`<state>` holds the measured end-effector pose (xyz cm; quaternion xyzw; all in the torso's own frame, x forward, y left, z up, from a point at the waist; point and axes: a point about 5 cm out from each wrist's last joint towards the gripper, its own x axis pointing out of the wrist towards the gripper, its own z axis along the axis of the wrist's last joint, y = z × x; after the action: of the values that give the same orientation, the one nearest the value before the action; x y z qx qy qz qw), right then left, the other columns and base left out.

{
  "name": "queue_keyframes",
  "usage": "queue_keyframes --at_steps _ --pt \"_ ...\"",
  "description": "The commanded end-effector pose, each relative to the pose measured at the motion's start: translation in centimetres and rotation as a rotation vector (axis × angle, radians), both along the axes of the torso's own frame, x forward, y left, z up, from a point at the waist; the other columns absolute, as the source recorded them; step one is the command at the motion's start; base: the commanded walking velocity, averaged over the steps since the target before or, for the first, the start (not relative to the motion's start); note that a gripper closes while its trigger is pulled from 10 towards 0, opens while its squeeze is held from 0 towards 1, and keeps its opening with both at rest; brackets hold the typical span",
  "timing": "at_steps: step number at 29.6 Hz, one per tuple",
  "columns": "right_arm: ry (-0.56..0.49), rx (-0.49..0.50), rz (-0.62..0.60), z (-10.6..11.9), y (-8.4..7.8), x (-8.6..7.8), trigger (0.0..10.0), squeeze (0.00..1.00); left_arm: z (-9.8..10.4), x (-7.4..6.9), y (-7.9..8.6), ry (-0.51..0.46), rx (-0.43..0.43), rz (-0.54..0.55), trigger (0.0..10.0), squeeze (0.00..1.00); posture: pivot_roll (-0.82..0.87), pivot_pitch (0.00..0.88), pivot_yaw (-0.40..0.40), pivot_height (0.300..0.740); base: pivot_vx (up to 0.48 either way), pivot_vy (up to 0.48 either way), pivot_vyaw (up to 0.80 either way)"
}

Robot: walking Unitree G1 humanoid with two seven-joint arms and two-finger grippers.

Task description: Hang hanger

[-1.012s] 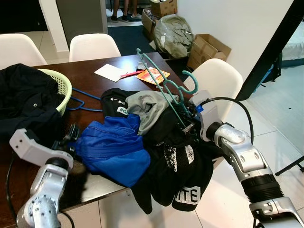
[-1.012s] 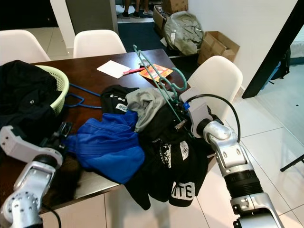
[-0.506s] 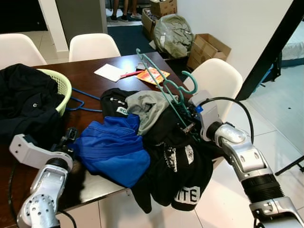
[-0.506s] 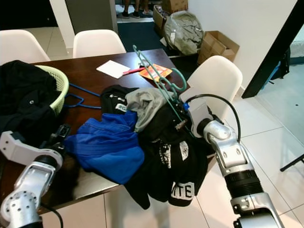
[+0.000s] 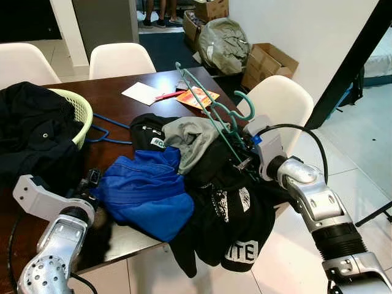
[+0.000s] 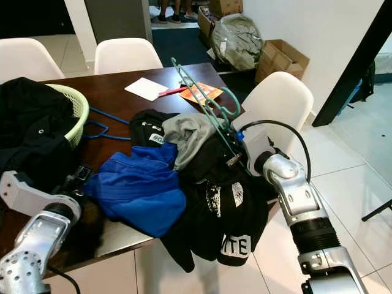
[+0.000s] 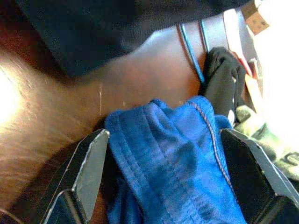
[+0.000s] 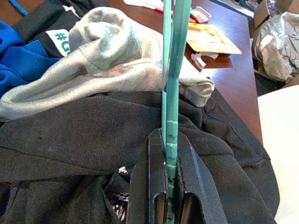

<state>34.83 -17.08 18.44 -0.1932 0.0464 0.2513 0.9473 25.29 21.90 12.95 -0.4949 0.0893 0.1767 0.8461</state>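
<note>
At the heap of clothes at the near edge of the desk (image 5: pixel 122 98), the right pincer (image 5: pixel 243 160) is clenched on the lower bar of the green hanger (image 5: pixel 211 110); the hanger stands tilted, hook uppermost, its lower part down among the garments; the right wrist view confirms both black fingers (image 8: pixel 159 186) pressed against the bar. Progress, as judged: the hanger is grasped; lifting it clear, carrying it to a rail and hooking it on remain, and no rail can be made out. The left pincer (image 7: pixel 163 172) is released, its fingers spread either side of the blue garment (image 5: pixel 144 190). Count: one green hanger; one blue hanger (image 5: pixel 107 131) flat on the desk; one laundry basket (image 5: pixel 78 110); three white chairs (image 5: pixel 119 60).
</note>
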Motion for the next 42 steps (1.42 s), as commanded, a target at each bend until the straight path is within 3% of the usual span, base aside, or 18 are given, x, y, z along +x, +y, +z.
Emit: queue_keyframes --at_steps 1,7,24,25,32,39,42 --pt "0.006 -0.010 -0.013 -0.3 -0.7 -0.1 10.0 0.00 -2.4 -0.7 -2.9 0.071 -0.162 -0.022 10.0 0.00 0.04 0.119 -0.040 0.740 0.000 0.000 0.00" --pt "0.008 -0.014 -0.018 -0.3 -1.0 -0.2 10.0 0.00 -3.0 -1.0 -2.9 0.139 -0.165 0.006 10.0 0.00 0.04 0.122 -0.040 0.740 0.000 0.000 0.00" --pt "0.004 -0.018 -0.015 -0.1 -0.6 0.1 10.0 0.00 -2.6 0.3 -2.2 0.123 -0.176 0.009 10.0 0.00 0.03 0.121 -0.038 0.740 0.000 0.000 0.00" --pt "0.004 -0.017 -0.014 -0.1 -0.6 0.0 10.0 0.00 -2.5 0.5 -1.9 0.113 -0.166 0.011 0.0 0.00 0.02 0.119 -0.039 0.740 0.000 0.000 0.00" --pt "-0.003 -0.020 -0.013 0.2 -0.8 -0.1 10.0 0.00 -2.1 1.6 -0.6 0.072 -0.139 0.014 0.0 0.00 0.02 0.111 -0.036 0.740 0.000 0.000 0.00" --pt "-0.005 -0.019 -0.014 0.2 -0.8 -0.1 10.0 0.00 -1.4 1.9 0.2 0.057 -0.093 0.021 0.0 0.00 0.02 0.106 -0.034 0.740 0.000 0.000 0.00" --pt "-0.005 -0.017 -0.007 0.1 -0.4 -0.1 10.0 0.00 -0.2 2.0 1.6 0.050 0.039 0.022 0.0 0.00 0.03 0.100 -0.034 0.740 0.000 0.000 0.00"
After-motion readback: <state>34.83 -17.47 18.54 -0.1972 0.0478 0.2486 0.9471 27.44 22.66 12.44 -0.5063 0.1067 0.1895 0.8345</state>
